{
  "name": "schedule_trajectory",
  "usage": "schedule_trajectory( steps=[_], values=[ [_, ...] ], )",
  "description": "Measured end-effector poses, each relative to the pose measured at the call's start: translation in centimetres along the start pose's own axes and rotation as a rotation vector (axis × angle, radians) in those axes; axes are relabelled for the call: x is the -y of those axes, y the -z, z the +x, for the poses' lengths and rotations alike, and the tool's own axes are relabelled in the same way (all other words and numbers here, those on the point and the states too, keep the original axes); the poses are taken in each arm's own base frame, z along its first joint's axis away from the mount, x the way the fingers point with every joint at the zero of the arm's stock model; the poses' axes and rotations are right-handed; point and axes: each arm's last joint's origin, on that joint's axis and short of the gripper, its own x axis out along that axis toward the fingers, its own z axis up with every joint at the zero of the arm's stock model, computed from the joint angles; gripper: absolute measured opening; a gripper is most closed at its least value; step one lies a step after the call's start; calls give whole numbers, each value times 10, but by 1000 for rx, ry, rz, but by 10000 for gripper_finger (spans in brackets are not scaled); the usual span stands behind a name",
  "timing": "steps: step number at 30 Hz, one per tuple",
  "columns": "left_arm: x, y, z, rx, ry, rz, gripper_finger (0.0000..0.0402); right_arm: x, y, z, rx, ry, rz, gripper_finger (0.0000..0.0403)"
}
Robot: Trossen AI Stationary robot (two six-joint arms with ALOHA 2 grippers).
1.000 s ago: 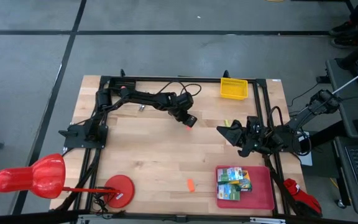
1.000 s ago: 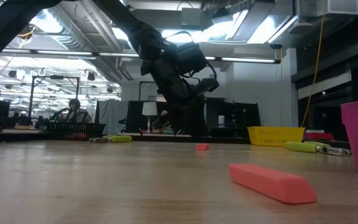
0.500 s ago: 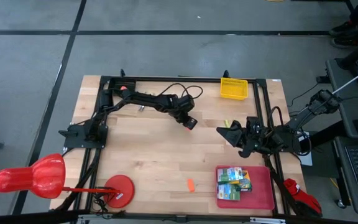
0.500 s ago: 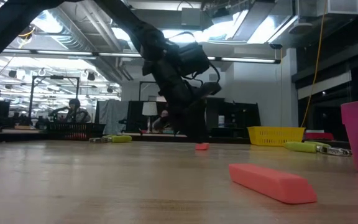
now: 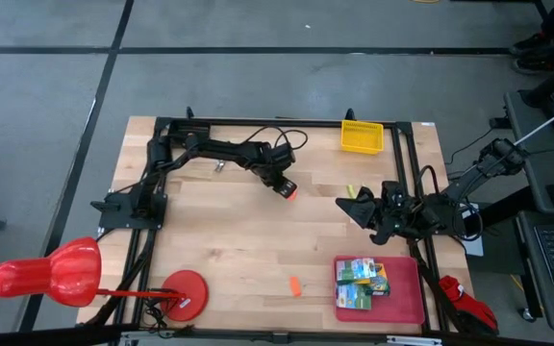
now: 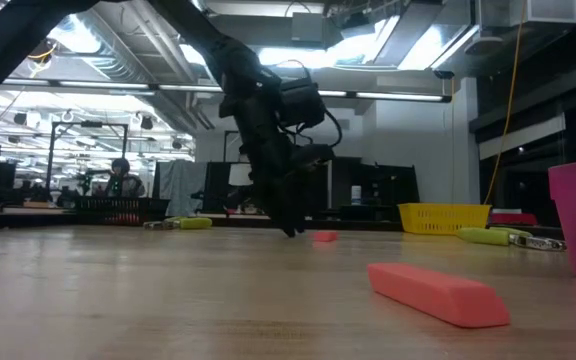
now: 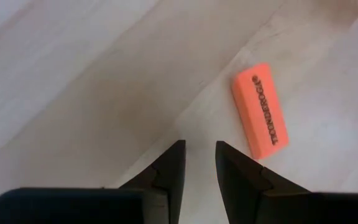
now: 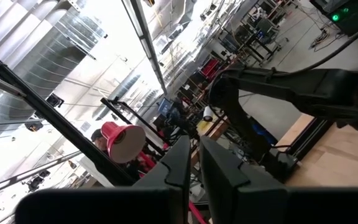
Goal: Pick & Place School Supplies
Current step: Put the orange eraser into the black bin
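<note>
My left gripper (image 5: 283, 184) (image 6: 290, 231) hovers low over the table's middle, fingers pointing down and open by only a narrow gap (image 7: 200, 163). An orange stub (image 7: 260, 111) (image 5: 291, 195) (image 6: 324, 236) lies flat on the wood just beside it, toward the right, untouched. A second orange stub (image 5: 295, 286) (image 6: 438, 293) lies near the front edge. Crayon boxes (image 5: 362, 284) lie in the red tray (image 5: 407, 306). A yellow-handled tool (image 5: 351, 189) (image 6: 506, 237) lies near my right gripper (image 5: 344, 204), which waits shut at the table's right.
A yellow mesh basket (image 5: 362, 136) (image 6: 443, 217) stands at the far edge, right of centre. Another small yellow-green item (image 6: 193, 223) lies far left. A red lamp-like object (image 5: 51, 274) and its round base (image 5: 184, 293) sit at the near left corner. Bare wood lies between the arms.
My left gripper came down at the orange stub, then drew back toward the table's left, now standing beside it. The stub stays in place on the wood.
</note>
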Motion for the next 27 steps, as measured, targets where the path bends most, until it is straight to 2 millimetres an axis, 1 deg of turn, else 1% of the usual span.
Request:
schedule_trajectory(
  steps=[4,9,11,13,15,18,21,25,27],
  values=[
    [14,1,-7,46,46,33,87,0,0,0,-1,0,-1,38],
    [35,9,-3,68,108,95,89,0,0,0,0,0,-13,38],
    [42,13,-3,78,90,131,96,0,0,0,0,0,-18,38],
    [49,16,-7,82,32,173,107,0,0,0,0,0,-20,38],
    [55,14,-10,121,-37,209,119,0,0,0,0,0,-19,38],
    [57,12,-13,172,-131,237,137,0,0,0,0,0,-18,38],
    [59,9,-11,213,-137,231,153,0,0,0,4,-3,-14,38],
    [55,11,4,169,-125,196,172,0,-1,0,4,-3,-13,38],
    [53,13,8,150,-130,194,181,0,-1,0,4,-3,-13,38]
  ],
)
